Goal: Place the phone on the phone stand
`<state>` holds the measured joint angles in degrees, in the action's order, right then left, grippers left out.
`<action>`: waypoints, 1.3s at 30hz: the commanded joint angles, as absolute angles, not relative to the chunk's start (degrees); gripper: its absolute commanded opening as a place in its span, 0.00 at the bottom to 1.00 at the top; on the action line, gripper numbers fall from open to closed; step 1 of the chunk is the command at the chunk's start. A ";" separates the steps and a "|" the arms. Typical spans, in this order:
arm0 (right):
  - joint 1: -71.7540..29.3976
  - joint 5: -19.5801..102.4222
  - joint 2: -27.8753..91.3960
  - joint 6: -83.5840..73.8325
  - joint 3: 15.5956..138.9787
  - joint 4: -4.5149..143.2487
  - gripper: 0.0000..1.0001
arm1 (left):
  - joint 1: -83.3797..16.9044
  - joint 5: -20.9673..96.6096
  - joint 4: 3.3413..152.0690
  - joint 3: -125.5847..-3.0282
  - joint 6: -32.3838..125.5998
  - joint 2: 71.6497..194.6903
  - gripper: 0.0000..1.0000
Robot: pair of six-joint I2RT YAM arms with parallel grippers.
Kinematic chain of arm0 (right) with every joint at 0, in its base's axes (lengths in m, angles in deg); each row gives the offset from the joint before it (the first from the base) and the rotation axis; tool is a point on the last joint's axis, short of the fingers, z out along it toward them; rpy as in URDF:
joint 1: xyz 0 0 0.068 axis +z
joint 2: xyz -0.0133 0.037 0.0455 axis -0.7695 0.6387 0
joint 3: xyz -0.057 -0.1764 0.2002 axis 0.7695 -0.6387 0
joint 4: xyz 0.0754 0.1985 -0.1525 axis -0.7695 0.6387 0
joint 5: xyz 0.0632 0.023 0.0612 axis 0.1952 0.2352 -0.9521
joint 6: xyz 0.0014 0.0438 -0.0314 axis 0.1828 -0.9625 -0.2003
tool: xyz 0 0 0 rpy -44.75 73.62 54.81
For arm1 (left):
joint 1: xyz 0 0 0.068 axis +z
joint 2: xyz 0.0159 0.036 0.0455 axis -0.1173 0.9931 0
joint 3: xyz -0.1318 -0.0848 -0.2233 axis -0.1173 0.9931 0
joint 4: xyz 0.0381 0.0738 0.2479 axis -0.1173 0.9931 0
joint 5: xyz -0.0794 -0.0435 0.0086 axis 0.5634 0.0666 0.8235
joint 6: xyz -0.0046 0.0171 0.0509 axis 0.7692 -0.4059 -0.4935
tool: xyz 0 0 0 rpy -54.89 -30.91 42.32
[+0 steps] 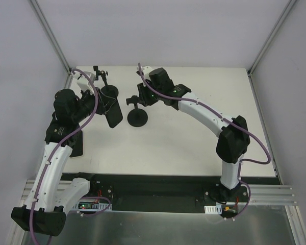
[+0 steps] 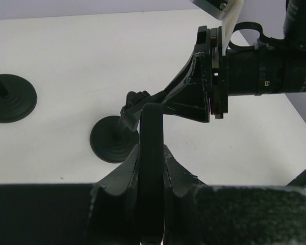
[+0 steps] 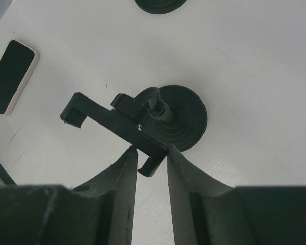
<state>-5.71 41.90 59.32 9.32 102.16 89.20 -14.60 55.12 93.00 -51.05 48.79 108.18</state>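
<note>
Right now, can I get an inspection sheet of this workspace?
Surface: white table, no spills seen.
Job's things: phone held edge-on; phone stand upright.
Clutter: second stand upright; second phone lying flat.
Tools: left tool shut on phone; right tool closing on phone stand's clamp.
Cables: purple cable along each arm.
Surroundings: pale walls, metal frame posts.

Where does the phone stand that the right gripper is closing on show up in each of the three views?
Top external: phone stand just left of centre, its round base on the table.
Left wrist: lower centre-left, behind the edge-on phone.
Right wrist: centre, its cradle bar in the right gripper.
Shared landmark: the second stand's base, visible in all three.
</note>
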 commanded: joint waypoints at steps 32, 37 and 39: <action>-12.51 18.84 43.67 21.36 87.01 88.47 0.01 | -35.82 89.75 67.59 -52.34 36.62 117.52 0.00; -12.95 14.44 43.41 23.21 87.00 89.07 0.00 | -39.43 103.64 64.34 -56.98 32.66 125.59 0.00; -12.95 14.26 43.23 23.47 86.65 89.16 0.01 | -39.52 104.53 66.00 -59.19 32.22 128.50 0.00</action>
<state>-12.98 20.48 47.17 21.69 86.43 91.47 -38.46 95.51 70.29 -53.35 36.77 123.74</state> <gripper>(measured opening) 0.064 0.111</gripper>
